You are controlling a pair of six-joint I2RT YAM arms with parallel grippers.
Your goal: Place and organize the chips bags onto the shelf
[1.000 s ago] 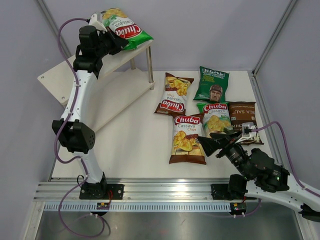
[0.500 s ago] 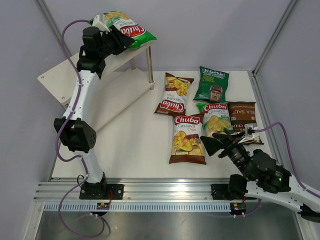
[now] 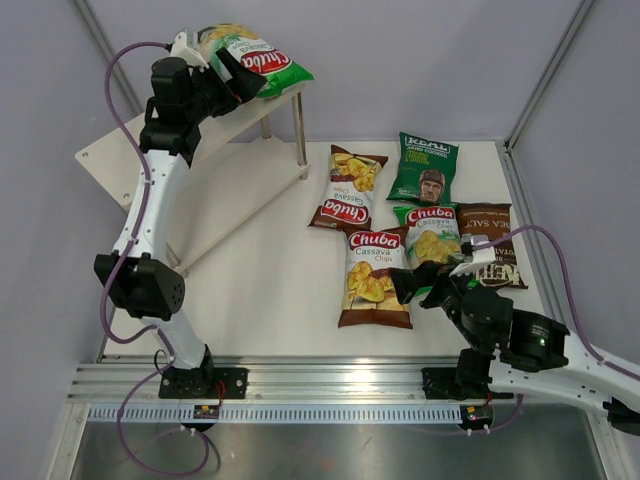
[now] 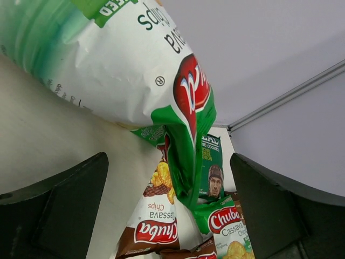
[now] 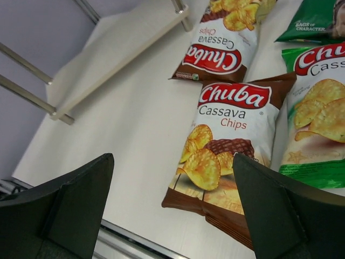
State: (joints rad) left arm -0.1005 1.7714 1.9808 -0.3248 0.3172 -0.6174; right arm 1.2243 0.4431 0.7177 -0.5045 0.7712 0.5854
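Note:
A green-white Chuba chips bag lies on the top board of the shelf, its right end hanging past the board's corner. My left gripper is open just in front of that bag, both fingers clear of it. Two brown Chuba bags, a second green-white one, a dark green bag with a man's face and a dark brown bag lie flat on the table. My right gripper hovers open over the near brown bag's right edge, holding nothing.
The shelf's lower board carries nothing, and its thin metal leg stands next to the far brown bag. An aluminium rail runs along the table's near edge. Grey walls close in the left, back and right sides.
The left gripper has opened and let go of the green-white bag, which now rests on the top board. The right gripper has turned and dropped a little beside the near brown bag.

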